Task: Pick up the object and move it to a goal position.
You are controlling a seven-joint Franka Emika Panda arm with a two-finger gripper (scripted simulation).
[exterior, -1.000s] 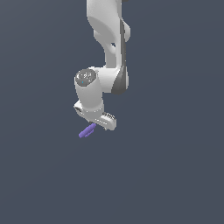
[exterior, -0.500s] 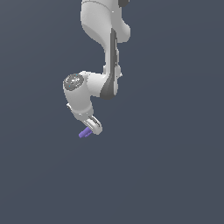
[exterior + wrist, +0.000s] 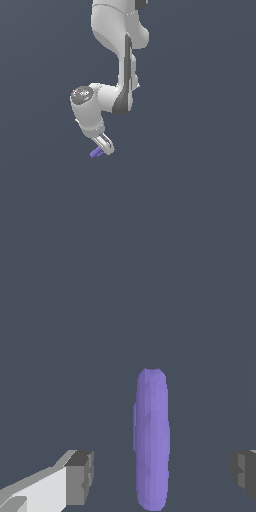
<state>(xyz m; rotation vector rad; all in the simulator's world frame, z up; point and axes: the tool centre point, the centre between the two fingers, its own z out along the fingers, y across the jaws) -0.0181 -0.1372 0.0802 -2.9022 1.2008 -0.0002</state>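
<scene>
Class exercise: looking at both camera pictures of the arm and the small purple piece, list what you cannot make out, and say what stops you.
- Exterior view: the purple piece is too small to show its shape; the gripper partly covers it.
- Exterior view: whether the piece rests on anything; the background is plain.
- Wrist view: one fingertip is cut off by the edge.
- Either view: no goal marker shows.

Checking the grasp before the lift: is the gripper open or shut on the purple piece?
Open. In the wrist view both fingertips stand apart from the purple piece, with gaps on either side.
</scene>
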